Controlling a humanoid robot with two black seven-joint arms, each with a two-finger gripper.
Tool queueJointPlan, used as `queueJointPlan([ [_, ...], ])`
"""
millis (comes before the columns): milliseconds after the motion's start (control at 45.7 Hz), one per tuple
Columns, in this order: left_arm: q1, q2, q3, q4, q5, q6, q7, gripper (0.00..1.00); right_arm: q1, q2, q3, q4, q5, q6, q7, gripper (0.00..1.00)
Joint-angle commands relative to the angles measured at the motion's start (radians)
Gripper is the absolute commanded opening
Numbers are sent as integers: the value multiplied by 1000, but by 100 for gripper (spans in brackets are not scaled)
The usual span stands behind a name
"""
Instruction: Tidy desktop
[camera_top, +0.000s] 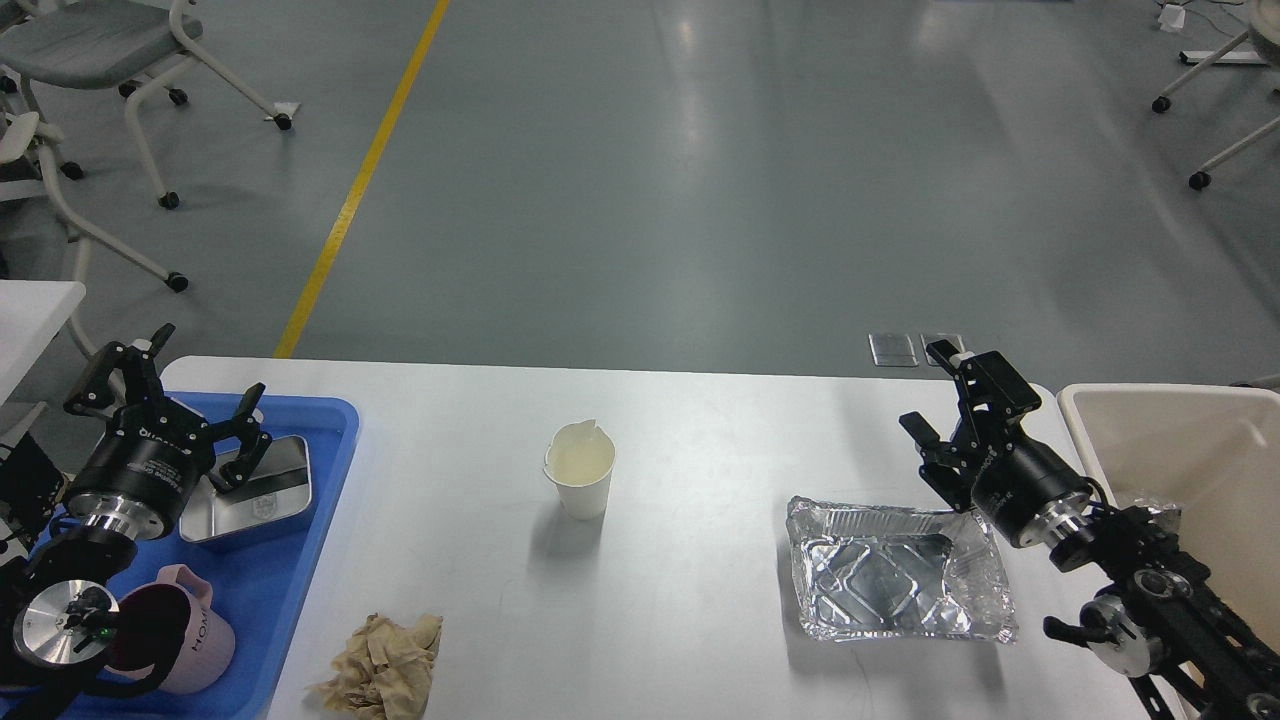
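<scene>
The white desktop (680, 420) spans the view. On it stand a white paper cup (580, 470) with a torn rim at the middle, a crumpled brown paper napkin (385, 665) at the front left, and an empty foil tray (895, 585) at the right. My left gripper (200, 385) is open and empty above the blue tray (320, 470), over a metal box (255, 495). My right gripper (935, 395) is open and empty, just behind the foil tray's far right corner.
The blue tray also holds a pink mug (180, 625) at its front. A beige bin (1180, 450) stands at the table's right end with something crumpled inside. Chairs (120, 60) stand on the grey floor beyond the table.
</scene>
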Motion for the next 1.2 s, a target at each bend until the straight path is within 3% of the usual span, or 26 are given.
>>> queueJointPlan([
  [0,-7,3,4,0,0,-1,2,96,-12,-65,2,76,-55,-33,2,100],
  [131,-7,-8,11,0,0,6,4,96,-33,-99,0,177,-87,-125,1,100],
  [219,-10,-8,11,2,2,6,4,96,-35,-108,-1,182,-149,-127,8,100],
  [285,-10,-6,11,3,2,6,5,96,-38,-136,-15,182,-178,-93,42,100],
  [394,-10,-5,11,5,2,6,5,96,-36,-240,-99,186,-242,7,61,100],
  [547,-15,-9,11,5,3,9,5,96,-22,-398,-171,180,-387,7,55,100],
  [832,-35,-35,28,5,3,30,5,96,2,-766,-311,188,-408,19,51,100],
  [1182,-36,-35,48,5,3,33,5,96,-16,-1068,-359,272,-413,17,53,100],
])
